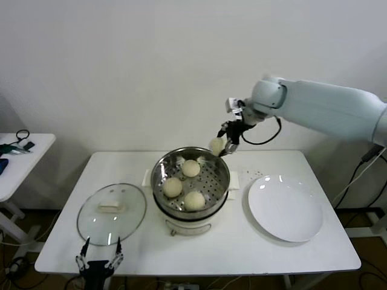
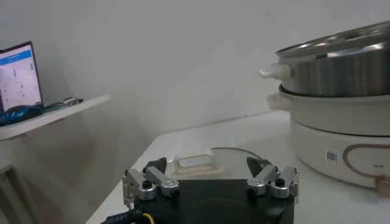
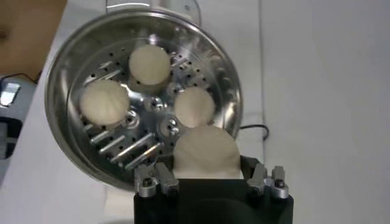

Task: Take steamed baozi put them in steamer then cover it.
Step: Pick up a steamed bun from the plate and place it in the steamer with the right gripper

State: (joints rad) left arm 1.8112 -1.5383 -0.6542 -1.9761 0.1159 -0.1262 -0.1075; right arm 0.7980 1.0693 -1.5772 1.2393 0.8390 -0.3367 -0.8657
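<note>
The steamer (image 1: 158, 175) stands mid-table on its white base, with three baozi (image 1: 191, 168) on the perforated tray. My right gripper (image 1: 222, 146) is shut on a fourth baozi (image 1: 216, 145) and holds it above the steamer's far right rim. In the right wrist view that baozi (image 3: 206, 152) sits between the jaws over the steamer rim (image 3: 67, 55). The glass cover (image 1: 91, 223) with its cream handle (image 1: 112, 206) lies flat on the table left of the steamer. My left gripper (image 1: 99, 256) is open and empty at the table's front edge, just before the cover (image 2: 234, 153).
An empty flat white plate (image 1: 285, 208) lies right of the steamer. A side table (image 1: 12, 169) with small items stands at the far left. A black cable hangs from the right arm behind the steamer.
</note>
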